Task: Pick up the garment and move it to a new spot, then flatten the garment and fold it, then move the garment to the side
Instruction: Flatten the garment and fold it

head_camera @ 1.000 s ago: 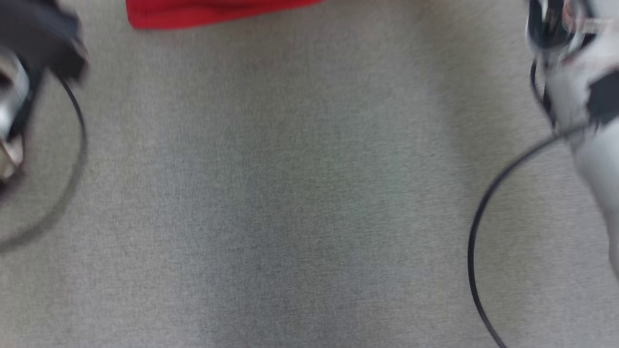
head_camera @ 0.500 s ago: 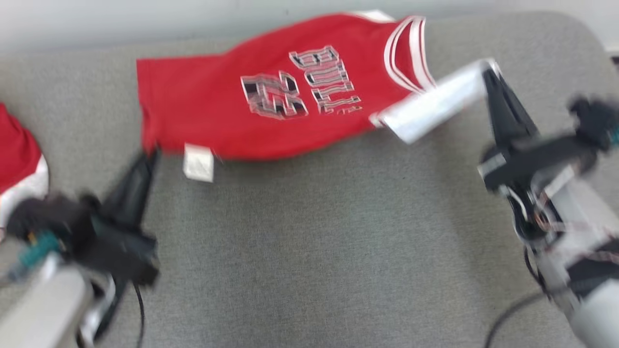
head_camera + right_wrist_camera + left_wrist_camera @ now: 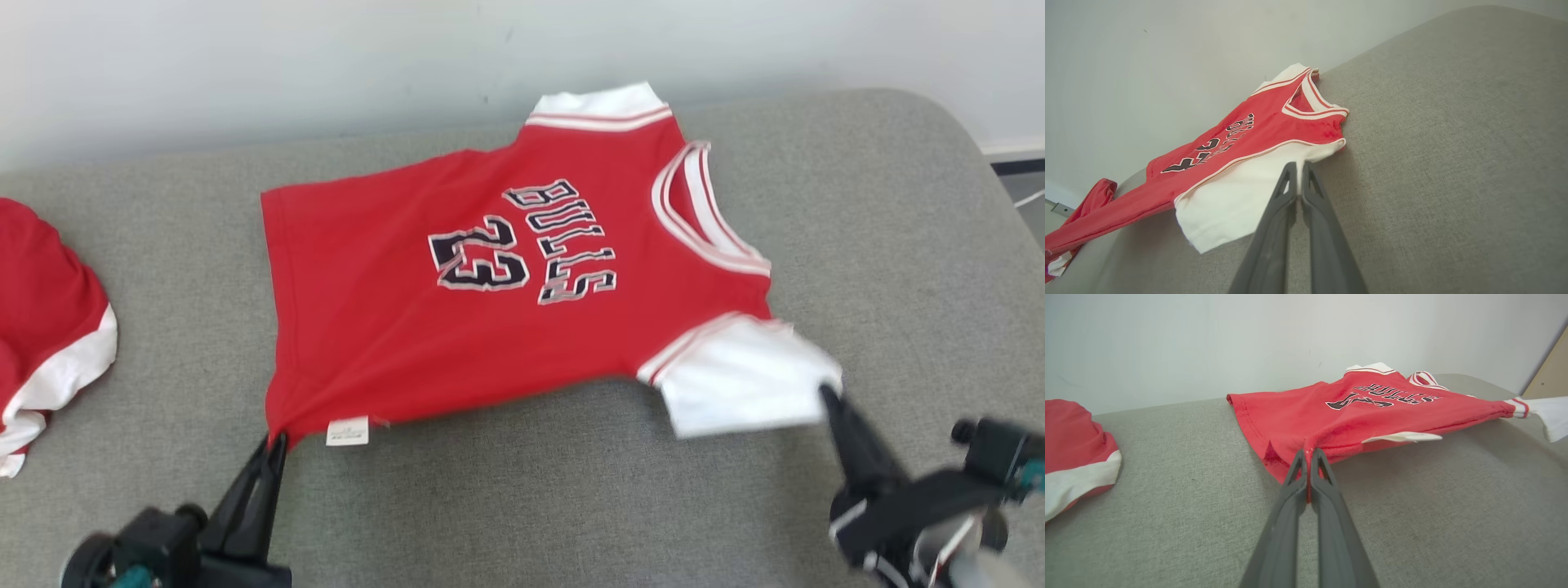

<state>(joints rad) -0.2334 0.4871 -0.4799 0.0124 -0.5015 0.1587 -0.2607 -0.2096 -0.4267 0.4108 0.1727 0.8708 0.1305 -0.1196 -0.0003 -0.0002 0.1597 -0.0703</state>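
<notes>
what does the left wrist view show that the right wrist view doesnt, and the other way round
Left wrist view: the left gripper shut on the red hem corner of the jersey, a white tag beside it. Right wrist view: the right gripper shut on the white sleeve, plus the open neckline. Both: the black lettering, the grey cushion and the pale wall.

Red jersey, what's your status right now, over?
Both shut: left gripper on jersey hem corner, right gripper on its white sleeve. Jersey spread print-up on grey cushion, not yet folded. Another red garment far left, apart.
</notes>
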